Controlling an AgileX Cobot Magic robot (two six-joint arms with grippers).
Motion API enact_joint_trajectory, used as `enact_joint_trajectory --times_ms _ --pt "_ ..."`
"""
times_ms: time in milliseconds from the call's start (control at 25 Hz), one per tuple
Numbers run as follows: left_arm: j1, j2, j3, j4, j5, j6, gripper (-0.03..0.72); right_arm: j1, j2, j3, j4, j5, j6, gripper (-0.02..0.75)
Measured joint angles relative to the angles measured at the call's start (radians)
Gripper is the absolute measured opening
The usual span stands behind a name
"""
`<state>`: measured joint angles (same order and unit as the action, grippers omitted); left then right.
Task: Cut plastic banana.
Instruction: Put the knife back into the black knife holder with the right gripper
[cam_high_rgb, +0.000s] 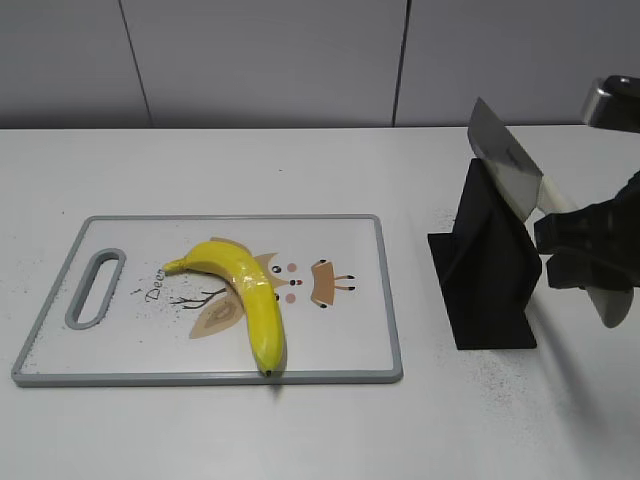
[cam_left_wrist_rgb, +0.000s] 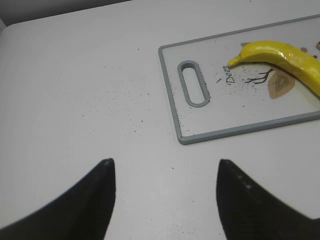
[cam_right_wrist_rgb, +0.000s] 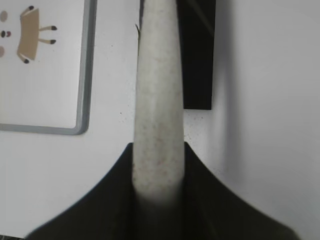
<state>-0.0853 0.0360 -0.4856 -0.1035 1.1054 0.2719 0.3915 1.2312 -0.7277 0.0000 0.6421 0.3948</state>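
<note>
One plastic banana (cam_high_rgb: 250, 295) lies on cutting board (cam_high_rgb: 340, 340), left side of table (cam_high_rgb: 300, 430). Right gripper (cam_high_rgb: 585, 255) jaws clamped on knife (cam_high_rgb: 510, 165) handle, blade raised above black knife stand (cam_high_rgb: 490, 265). Left gripper (cam_left_wrist_rgb: 165, 192) jaws spread apart, holding nothing, over bare table.

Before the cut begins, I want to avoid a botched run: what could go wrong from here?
1. The right tool holds the knife by its handle, blade near the black stand; swinging across could knock it over.
2. The banana lies loose on the cutting board, with the left tool open and away; it may roll.
</note>
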Motion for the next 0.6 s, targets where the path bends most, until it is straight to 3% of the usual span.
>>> enact_joint_trajectory --times_ms 400,480,600 --pt "0.0 0.0 0.0 -0.001 0.0 0.0 0.595 0.0 0.067 0.0 0.037 0.023 -0.016 0.184" --pt "0.0 0.0 0.0 -0.001 0.0 0.0 0.595 0.0 0.067 0.0 0.073 0.023 -0.044 0.304" --pt "0.0 0.0 0.0 -0.002 0.0 0.0 0.595 0.0 0.067 -0.003 0.111 0.025 -0.091 0.573"
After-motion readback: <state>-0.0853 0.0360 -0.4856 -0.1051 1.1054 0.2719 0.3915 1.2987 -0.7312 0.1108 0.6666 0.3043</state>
